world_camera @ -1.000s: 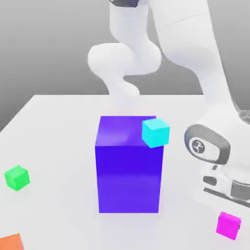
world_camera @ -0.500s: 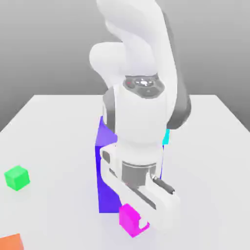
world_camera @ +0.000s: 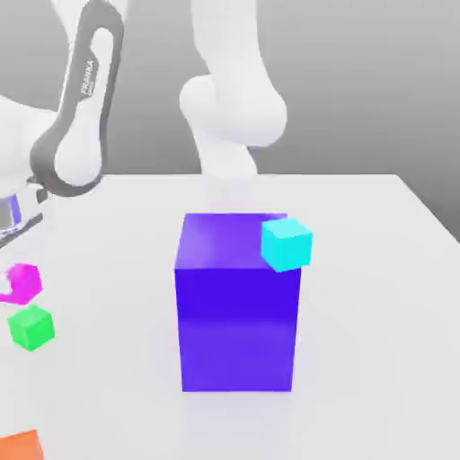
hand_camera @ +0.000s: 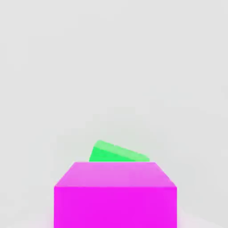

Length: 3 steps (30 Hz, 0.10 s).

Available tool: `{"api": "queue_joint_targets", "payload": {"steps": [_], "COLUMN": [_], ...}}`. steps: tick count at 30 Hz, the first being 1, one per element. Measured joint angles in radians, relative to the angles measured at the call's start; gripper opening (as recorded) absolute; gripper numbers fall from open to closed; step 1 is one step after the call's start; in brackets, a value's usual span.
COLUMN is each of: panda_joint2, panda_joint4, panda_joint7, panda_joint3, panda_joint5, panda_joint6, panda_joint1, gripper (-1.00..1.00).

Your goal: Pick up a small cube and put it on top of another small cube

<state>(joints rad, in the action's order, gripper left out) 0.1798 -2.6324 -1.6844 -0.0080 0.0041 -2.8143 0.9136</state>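
Magenta cube [world_camera: 29, 280] is in the grip of the pincer [world_camera: 16, 285], just above the green cube [world_camera: 31, 328] in the exterior view — looks lifted, actual gap hard to tell. Handling guess: light, rigid, not fragile; smooth plain faces might slip a bit if pinched off-center. Best hold is two opposite side faces, mid-height, underside left free to land flat on the green cube. Hand view has the green cube partly hidden behind the magenta one and turned relative to it, so probably needs a small twist before lowering; an off-center release could tip it. Surface: pale, smooth, flat tabletop [world_camera: 377, 359] under the green cube, faint reflections, maybe slick — green cube could slide if nudged. Orange cube [world_camera: 20, 446] is nearer the camera than the green cube; big blue-purple block [world_camera: 237, 328] and cyan cube [world_camera: 287, 245] are to the exterior view's right of it. Room: plain grey backdrop [world_camera: 359, 90] beyond the green cube.
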Motion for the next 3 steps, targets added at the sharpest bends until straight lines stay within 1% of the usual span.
{"api": "queue_joint_targets", "payload": {"steps": [3], "panda_joint2": [0.0], "panda_joint4": [0.0], "panda_joint7": [0.0], "panda_joint3": [0.0], "panda_joint5": [0.0], "panda_joint6": [0.0], "panda_joint1": [0.0], "gripper": [1.0]}}
